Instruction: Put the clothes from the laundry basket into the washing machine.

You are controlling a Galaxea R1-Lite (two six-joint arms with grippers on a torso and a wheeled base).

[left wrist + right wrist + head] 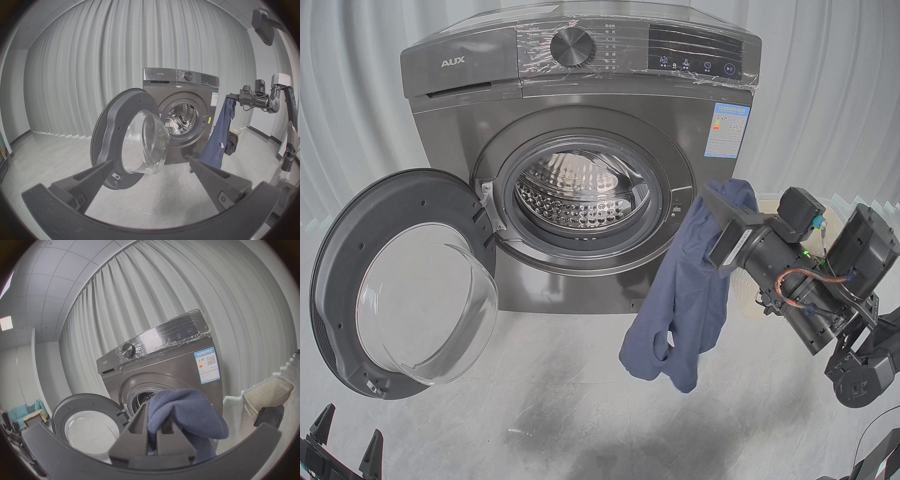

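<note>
Clamping garment point(687, 294) | right gripper point(715, 199), 4 o'clock of drum point(581, 194) (door point(337, 281) open) | left gripper point(350, 425): fingers apart, 7 o'clock

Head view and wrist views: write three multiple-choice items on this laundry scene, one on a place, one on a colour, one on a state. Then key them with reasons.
1. Where is the dark blue cloth garment?
A. Inside the drum
B. Hanging from the right jaws, before the grey front-loading washing machine
C. Flat on the floor

2. What colour is the second garment, at the white perforated plastic laundry basket?
A. Red
B. Yellow
C. Black

3. How is the machine's round grey glass-windowed door?
A. Swung wide open
B. Shut
C. Ajar by a crack

Key:
1 B: the right jaws are closed on it and it dangles above the floor.
2 C: it reads black against the white basket.
3 A: the door stands swung clear of the opening.
</note>
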